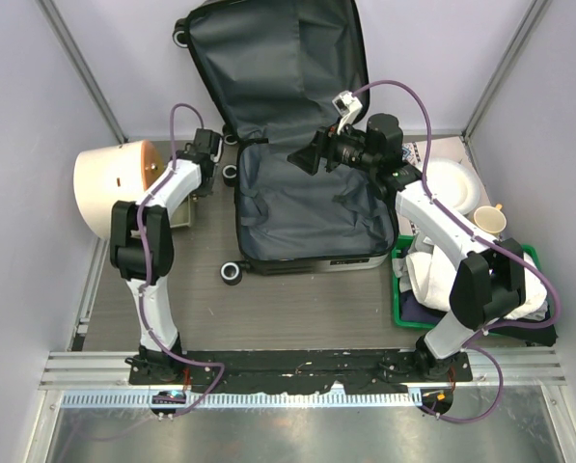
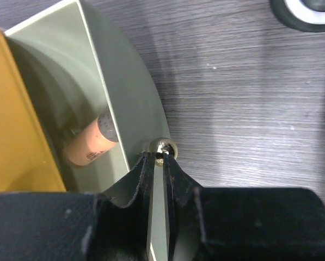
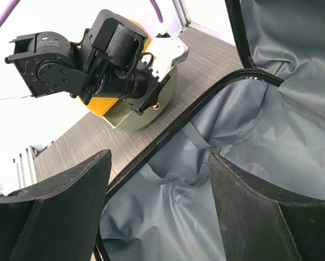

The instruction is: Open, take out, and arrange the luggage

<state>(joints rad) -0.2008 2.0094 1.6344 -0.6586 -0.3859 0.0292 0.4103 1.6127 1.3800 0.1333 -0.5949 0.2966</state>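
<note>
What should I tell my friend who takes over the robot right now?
Left gripper: pinched shut on the knob of the pale green drawer.
Right gripper: open, holding nothing, above the luggage.
Done: the luggage lies open, and no items show on its lining.
Left: arranging what came out and probably letting go of the knob.

The dark wood-grain table (image 1: 297, 309) carries an open suitcase (image 1: 307, 207) in its middle, with its wheels toward the left. On the left a cream drawer unit stands, its orange front (image 1: 150, 159) facing the suitcase. A pale green drawer sticks out of that front. At the right edge sits a green tray (image 1: 399, 301), with white plates (image 1: 452, 183) behind it.
</note>
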